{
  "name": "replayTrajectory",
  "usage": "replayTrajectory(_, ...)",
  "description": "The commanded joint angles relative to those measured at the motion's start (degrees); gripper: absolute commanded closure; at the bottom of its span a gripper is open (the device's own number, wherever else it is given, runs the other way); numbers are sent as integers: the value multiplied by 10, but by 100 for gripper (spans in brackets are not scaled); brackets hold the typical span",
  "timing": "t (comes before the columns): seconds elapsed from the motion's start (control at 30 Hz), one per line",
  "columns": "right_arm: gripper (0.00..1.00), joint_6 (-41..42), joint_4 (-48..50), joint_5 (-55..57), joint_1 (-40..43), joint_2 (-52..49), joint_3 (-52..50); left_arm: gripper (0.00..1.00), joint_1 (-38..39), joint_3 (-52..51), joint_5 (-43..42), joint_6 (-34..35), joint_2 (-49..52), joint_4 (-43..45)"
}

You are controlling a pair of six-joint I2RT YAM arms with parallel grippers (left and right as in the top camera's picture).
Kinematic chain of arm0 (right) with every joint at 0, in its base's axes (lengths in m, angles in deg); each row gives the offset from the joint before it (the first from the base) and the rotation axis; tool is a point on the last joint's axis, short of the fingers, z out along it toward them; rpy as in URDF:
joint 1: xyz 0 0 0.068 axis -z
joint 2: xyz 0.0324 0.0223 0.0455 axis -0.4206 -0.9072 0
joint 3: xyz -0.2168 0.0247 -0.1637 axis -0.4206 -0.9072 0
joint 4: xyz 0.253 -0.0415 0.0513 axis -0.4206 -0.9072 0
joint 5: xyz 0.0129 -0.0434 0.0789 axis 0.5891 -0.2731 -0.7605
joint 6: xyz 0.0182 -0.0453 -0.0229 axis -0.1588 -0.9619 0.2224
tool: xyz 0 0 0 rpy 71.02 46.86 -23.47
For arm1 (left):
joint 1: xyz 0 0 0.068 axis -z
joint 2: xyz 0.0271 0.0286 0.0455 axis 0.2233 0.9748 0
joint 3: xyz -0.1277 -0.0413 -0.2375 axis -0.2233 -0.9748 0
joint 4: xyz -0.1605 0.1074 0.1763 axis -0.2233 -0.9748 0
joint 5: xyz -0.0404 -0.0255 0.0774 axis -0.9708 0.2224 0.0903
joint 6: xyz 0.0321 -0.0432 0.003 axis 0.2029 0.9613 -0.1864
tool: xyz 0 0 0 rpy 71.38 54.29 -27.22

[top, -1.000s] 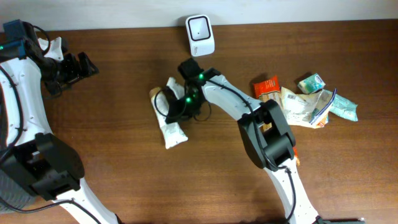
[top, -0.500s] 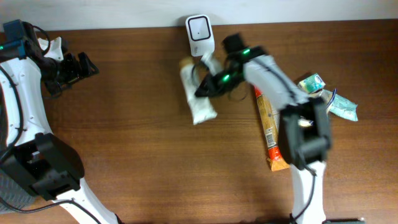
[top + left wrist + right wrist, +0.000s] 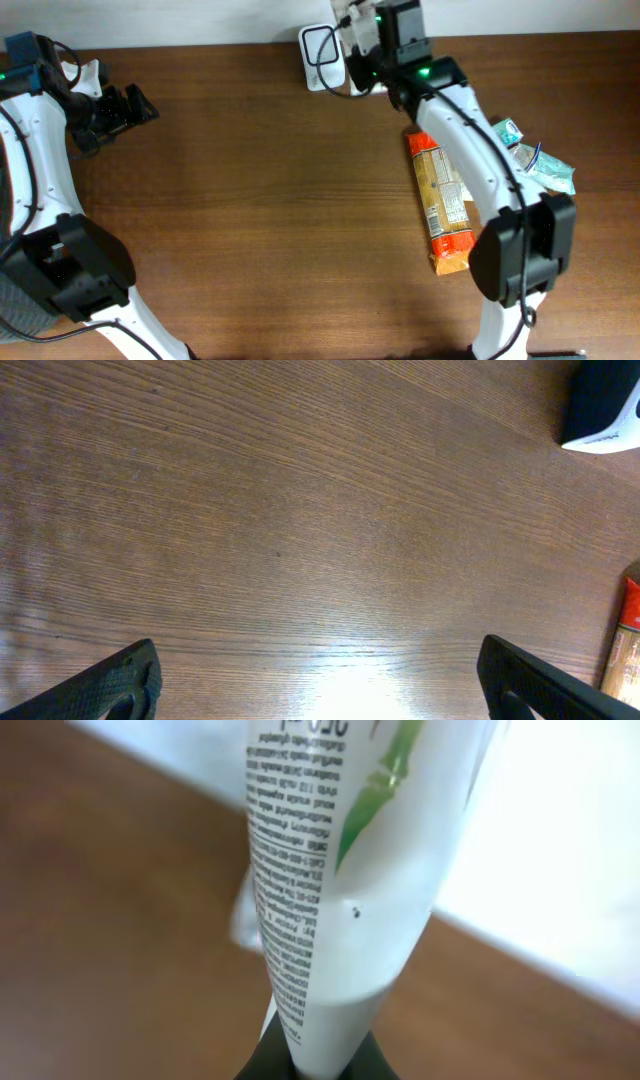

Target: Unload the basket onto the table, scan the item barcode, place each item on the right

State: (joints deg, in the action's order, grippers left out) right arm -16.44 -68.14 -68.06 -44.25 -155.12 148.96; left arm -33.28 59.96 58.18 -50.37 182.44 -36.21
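R gripper (image 3: 312,1068) is clamping one end of the white pouch (image 3: 340,900), jaws nearly closed on the thin seam; the pouch is standing up in front of the wrist cam, showing fine print and a green leaf, no barcode visible in that view.

A sec ago this pouch was lying mid-table w/ the gripper on it; half a sec ago it was swinging up and back; now it's being held right beside the scanner (image 3: 318,48) at the far edge of the table (image 3: 250,230). Judging by that, the pick is done and the presenting step is under way. I can't tell whether the code side is facing the scanner window, so a wrist twist may be needed.

Outward, the R arm is stretching over the orange snack pack (image 3: 440,205), which is lying lengthwise beneath it; a heap of packets (image 3: 525,160) is sitting further right, well apart from the scanner; nothing but the pouch itself is crowding the scanner face.

L gripper (image 3: 320,685) is hanging far left, jaws spread wide, holding nothing, well clear.
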Motion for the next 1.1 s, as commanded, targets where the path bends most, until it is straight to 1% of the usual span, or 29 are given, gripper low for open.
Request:
replayTrajectory(0.0, 96, -94, 90, 170, -21, -23, 8, 1, -4, 5, -6, 3, -10, -1)
replayTrajectory(0.1, 96, -172, 198, 238, -35, -66, 8, 1, -4, 5, -6, 3, -10, -1)
replayTrajectory(0.2, 96, -257, 282, 295, -46, -121, 8, 1, -4, 5, -6, 3, -10, -1)
replayTrajectory(0.33, 96, -382, 356, 364, -50, -189, 8, 1, -4, 5, -6, 3, -10, -1)
replayTrajectory(0.4, 96, -420, 367, 373, -50, -214, 8, 1, -4, 5, -6, 3, -10, -1)
replayTrajectory(0.57, 96, -421, 394, 378, -52, -224, 8, 1, -4, 5, -6, 3, -10, -1)
replayTrajectory(0.77, 96, -421, 396, 378, -60, -224, 8, 1, -4, 5, -6, 3, -10, -1)
replayTrajectory(0.87, 96, -447, 396, 378, -73, -224, 8, 1, -4, 5, -6, 3, -10, -1)
replayTrajectory(0.97, 96, -449, 400, 379, -80, -223, 8, 1, -4, 5, -6, 3, -10, -1)
replayTrajectory(1.07, 96, -449, 400, 408, -80, -221, 8, 1, -4, 5, -6, 3, -10, -1)
